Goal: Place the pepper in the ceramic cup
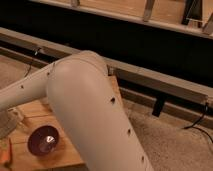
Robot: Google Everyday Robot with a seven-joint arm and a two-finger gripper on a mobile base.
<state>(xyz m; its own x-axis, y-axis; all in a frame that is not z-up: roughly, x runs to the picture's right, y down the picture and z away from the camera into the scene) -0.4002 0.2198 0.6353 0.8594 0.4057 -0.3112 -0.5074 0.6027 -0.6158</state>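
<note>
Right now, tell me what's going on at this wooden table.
A cream robot arm bends over the wooden table, its forearm running off the left edge, so the gripper is out of view there. The small orange tapering pepper lies on the table at that edge, with a glossy dark purple bowl beside it. A pale shape above the pepper might be the white ceramic cup; I cannot tell.
</note>
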